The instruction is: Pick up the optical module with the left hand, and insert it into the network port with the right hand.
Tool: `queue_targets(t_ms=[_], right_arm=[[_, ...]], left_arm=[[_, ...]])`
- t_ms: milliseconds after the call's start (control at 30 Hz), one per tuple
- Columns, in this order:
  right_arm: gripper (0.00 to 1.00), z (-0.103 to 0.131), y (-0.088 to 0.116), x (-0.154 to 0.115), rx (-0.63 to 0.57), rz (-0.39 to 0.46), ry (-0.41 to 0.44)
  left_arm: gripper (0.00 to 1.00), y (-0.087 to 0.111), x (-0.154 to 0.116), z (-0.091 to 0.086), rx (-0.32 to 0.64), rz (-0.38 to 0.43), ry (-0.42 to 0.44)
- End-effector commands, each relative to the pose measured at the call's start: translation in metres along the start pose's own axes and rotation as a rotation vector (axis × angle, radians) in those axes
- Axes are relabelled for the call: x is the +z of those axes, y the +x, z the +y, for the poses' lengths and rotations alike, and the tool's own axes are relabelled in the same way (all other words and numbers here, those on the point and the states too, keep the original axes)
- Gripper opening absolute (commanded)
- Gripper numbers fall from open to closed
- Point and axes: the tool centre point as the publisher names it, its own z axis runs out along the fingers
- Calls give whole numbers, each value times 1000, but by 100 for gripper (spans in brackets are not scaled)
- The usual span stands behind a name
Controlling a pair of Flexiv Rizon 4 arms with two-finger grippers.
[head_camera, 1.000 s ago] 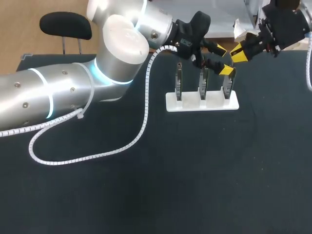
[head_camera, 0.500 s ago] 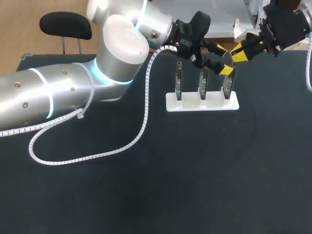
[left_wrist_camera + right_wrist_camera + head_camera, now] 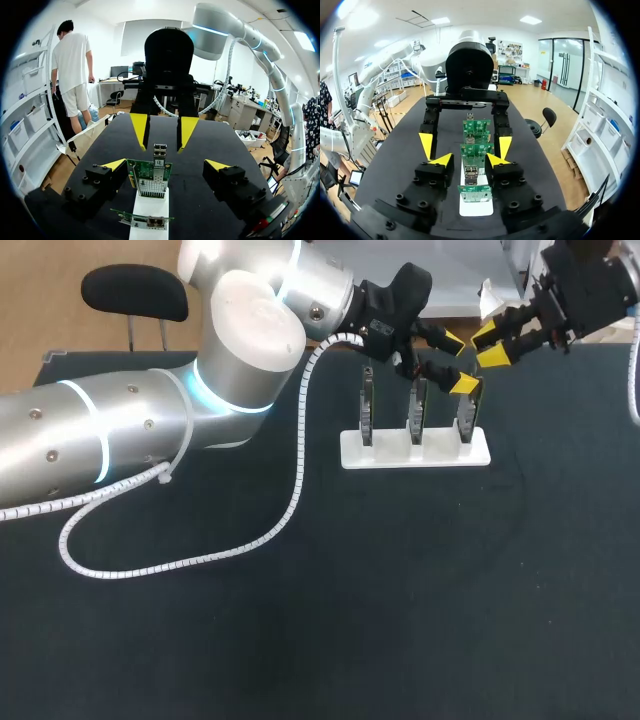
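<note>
Optical module (image 3: 466, 418) is plugged into the port at the top of the green network card in the rightmost slot of white stand (image 3: 352, 452). Left gripper (image 3: 458, 362) is unchanged over the last second: fingers wide apart either side of the module top, gripping nothing. Right gripper (image 3: 489, 345), partly open and empty, has edged up and back from the stand. Probably right has just let go of the module and is backing off; left pick-up already done.
</note>
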Motion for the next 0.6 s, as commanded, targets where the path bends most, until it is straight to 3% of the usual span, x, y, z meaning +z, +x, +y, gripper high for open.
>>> queue_targets(t_ms=[33,133,200,300,600], right_arm=[[41,0,-1,-6,-2,-6,8],[39,1,-2,-12,4,-18,17],[32,1,-3,-16,-1,-17,26],[38,1,-5,-22,3,-34,39],[41,4,-4,-35,1,-44,59]], left_arm=[[100,0,1,0,1,0,0],[100,0,1,0,1,0,0],[100,0,1,0,1,0,0],[100,0,1,0,1,0,0],[100,0,1,0,1,0,0]])
